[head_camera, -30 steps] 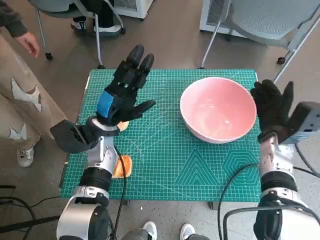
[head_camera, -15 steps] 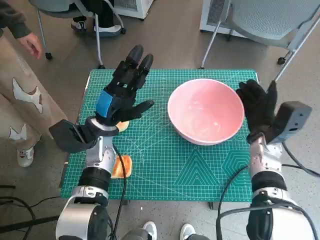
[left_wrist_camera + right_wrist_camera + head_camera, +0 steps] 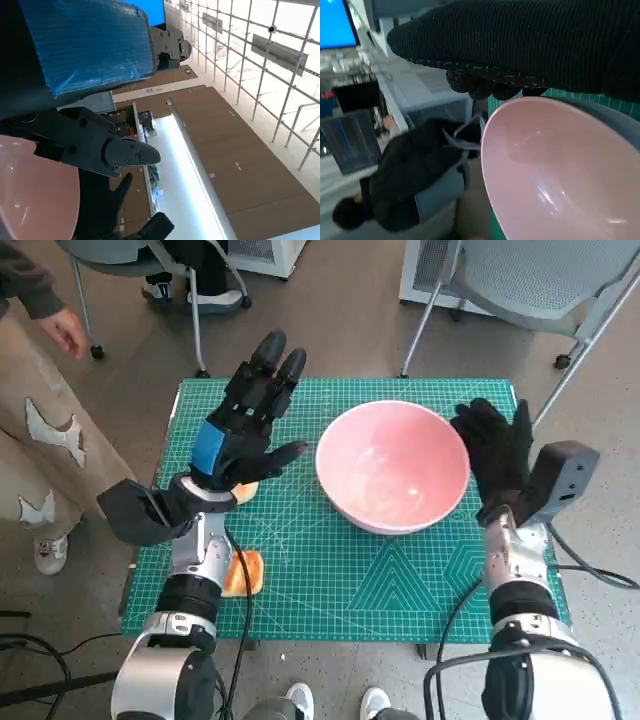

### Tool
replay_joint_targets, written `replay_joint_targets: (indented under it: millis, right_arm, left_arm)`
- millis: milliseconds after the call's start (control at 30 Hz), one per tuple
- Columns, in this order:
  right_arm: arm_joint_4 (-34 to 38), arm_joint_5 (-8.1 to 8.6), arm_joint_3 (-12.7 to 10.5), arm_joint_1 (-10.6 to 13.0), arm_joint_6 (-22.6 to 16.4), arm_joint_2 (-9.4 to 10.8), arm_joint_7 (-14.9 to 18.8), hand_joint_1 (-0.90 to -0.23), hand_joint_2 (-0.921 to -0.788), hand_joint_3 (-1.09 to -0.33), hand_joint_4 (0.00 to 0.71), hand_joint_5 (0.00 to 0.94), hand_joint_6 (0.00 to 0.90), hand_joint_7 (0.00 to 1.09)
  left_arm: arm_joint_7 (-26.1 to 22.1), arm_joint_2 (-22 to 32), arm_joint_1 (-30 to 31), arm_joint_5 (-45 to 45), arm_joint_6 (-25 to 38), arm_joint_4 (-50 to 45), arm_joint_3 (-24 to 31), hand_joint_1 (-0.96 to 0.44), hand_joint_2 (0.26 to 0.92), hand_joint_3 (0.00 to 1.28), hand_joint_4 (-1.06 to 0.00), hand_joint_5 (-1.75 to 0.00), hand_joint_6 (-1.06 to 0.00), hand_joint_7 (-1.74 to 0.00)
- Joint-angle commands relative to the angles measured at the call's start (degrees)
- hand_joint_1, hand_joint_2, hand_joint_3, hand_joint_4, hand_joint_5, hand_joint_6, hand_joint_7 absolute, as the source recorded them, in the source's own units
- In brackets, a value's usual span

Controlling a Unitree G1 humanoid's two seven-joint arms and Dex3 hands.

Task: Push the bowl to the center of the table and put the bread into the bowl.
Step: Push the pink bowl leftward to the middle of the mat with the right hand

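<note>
The bread (image 3: pixel 244 573) lies near the tabletop's (image 3: pixel 330 580) near-left edge, partly hidden under the left forearm; a careless descent could knock it off that edge. The left hand (image 3: pixel 247 430) hovers above the mat, fingers spread wide, holding nothing. The bowl (image 3: pixel 392 466) sits a little right of center. The right hand (image 3: pixel 495 455), fingers spread and flat, presses its right side; pushing high on the rim could tip it or make the glove slip off.

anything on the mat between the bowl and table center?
Nothing visible. The pink bowl sits on bare green mat, right hand against its right side. The bread lies near the front left corner, off that path.
</note>
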Motion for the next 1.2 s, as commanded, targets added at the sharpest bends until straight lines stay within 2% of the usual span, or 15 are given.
replay_joint_targets:
  millis: [33,633,767,967,1067,1200]
  right_arm:
    - [0.4,-0.27,0.4,0.2,0.3,1.1,0.5,-0.62,-0.921,-0.72,0.216,0.004,0.298,0.12]
    - [0.3,-0.79,1.9,-0.4,0.1,3.3,0.0,-0.592,-0.921,-0.747,0.22,0.004,0.281,0.11]
    - [0.3,-0.91,2.4,-0.4,-0.1,3.1,0.1,-0.597,-0.921,-0.747,0.22,0.003,0.273,0.11]
    - [-0.2,-1.01,2.9,-0.8,-1.0,1.1,0.6,-0.606,-0.921,-0.754,0.22,0.003,0.263,0.1]
    - [-1.5,-0.53,2.9,-1.3,-3.3,0.1,1.1,-0.604,-0.921,-0.757,0.22,0.002,0.262,0.1]
    - [-4.1,0.28,2.9,-1.2,-9.1,0.4,2.4,-0.593,-0.921,-0.774,0.224,0.004,0.267,0.11]
  left_arm:
    - [-0.5,0.6,0.8,-0.6,0.0,-0.6,0.4,-0.38,0.921,0.25,-0.02,0.0,-0.14,0.0]
    - [-0.4,0.7,1.5,-0.6,0.2,-1.6,0.6,-0.36,0.921,0.25,-0.02,0.0,-0.14,0.0]
    - [-0.2,0.5,1.9,-0.5,0.3,-2.2,0.6,-0.36,0.921,0.25,-0.02,0.0,-0.14,0.0]
    - [-0.2,0.5,2.6,-0.6,0.5,-3.2,0.6,-0.35,0.921,0.24,-0.02,0.0,-0.14,0.0]
    - [-0.2,0.7,3.2,-0.8,0.6,-4.0,0.6,-0.35,0.921,0.24,-0.02,0.0,-0.14,0.0]
    - [-0.2,0.9,3.9,-1.0,1.1,-5.2,0.7,-0.35,0.921,0.24,-0.02,0.0,-0.14,0.0]
